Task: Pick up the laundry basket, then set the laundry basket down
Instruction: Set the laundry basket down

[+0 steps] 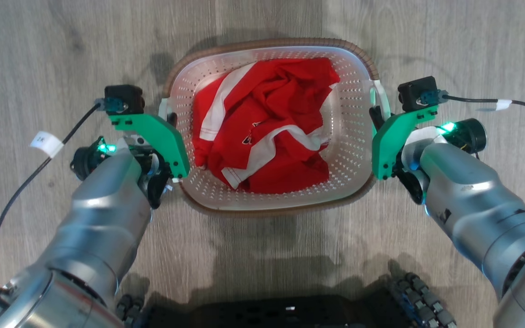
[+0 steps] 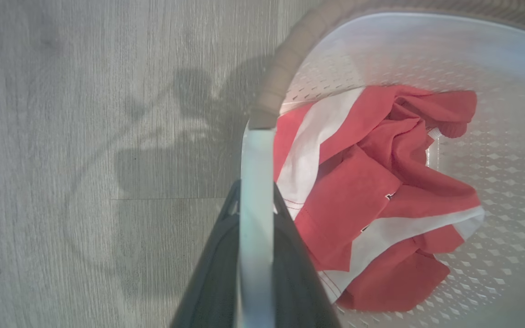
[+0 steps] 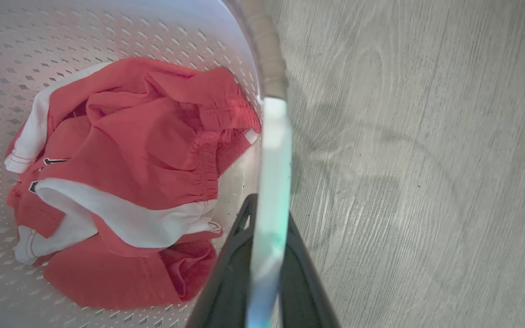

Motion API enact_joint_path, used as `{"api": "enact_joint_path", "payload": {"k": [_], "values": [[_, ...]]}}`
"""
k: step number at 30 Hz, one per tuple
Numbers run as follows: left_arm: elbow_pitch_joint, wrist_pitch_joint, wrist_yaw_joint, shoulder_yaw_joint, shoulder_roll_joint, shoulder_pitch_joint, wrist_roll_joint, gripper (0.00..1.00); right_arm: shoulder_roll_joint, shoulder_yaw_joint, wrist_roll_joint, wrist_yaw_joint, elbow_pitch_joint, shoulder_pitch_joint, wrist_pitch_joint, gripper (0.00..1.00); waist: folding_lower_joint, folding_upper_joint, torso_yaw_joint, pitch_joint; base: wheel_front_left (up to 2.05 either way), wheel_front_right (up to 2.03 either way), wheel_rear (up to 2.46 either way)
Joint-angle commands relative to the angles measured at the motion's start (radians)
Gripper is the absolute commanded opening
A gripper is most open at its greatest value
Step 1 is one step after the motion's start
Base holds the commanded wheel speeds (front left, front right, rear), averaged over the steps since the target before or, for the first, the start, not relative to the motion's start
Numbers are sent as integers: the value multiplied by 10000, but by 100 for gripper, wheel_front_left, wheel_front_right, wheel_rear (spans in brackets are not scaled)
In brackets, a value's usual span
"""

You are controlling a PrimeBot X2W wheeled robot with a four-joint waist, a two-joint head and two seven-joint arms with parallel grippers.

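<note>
So the laundry basket (image 1: 353, 150) sits dead centre in the head view, over the grey wood-look floor (image 1: 39, 54), just ahead of the robot's black base (image 1: 280, 314). Honestly I can't tell if it's resting on the floor or lifted a bit. It's white and perforated with a brown woven-look rim (image 1: 271, 44), and a crumpled red-and-white garment (image 1: 267, 123) is piled inside.

Each short side has a white loop handle, and each gripper has one. The left gripper (image 1: 170, 119) is closed narrow on the left handle (image 1: 164, 108). In the left wrist view the pale strip runs straight up between the two dark fingers (image 2: 217, 273), which are squeezed against it. Same deal on the other side: the right gripper (image 1: 374, 114) is pinched onto the right handle (image 1: 381, 98), and its wrist view shows the strip clamped between the fingers (image 3: 226, 282).

Green brackets carry the wrist cameras above both grippers. A black cable with a white tag (image 1: 46, 144) trails off the left arm.
</note>
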Motion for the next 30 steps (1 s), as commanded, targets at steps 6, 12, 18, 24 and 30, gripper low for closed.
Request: {"api": "enact_joint_path", "payload": {"k": [6,12,18,24,30], "values": [[-84,-274,39,-20,264,-579,141,0,-178,21,81,25,197,160,-111,0,-1,0,-21,585,0,0,0],[-81,-283,67,-96,261,-685,134,0,-198,10,140,25,228,59,-121,0,-1,0,-37,914,0,0,0],[-79,-171,43,-170,260,-721,78,0,-216,21,209,25,253,24,-47,0,-1,0,-44,1037,0,0,0],[-78,83,100,-252,259,-711,-35,0,-234,45,286,25,285,43,250,0,-1,0,-30,1041,0,0,0],[-78,192,113,-327,259,-711,-91,0,-245,87,288,25,270,39,286,0,-1,0,0,1042,0,0,0]]}}
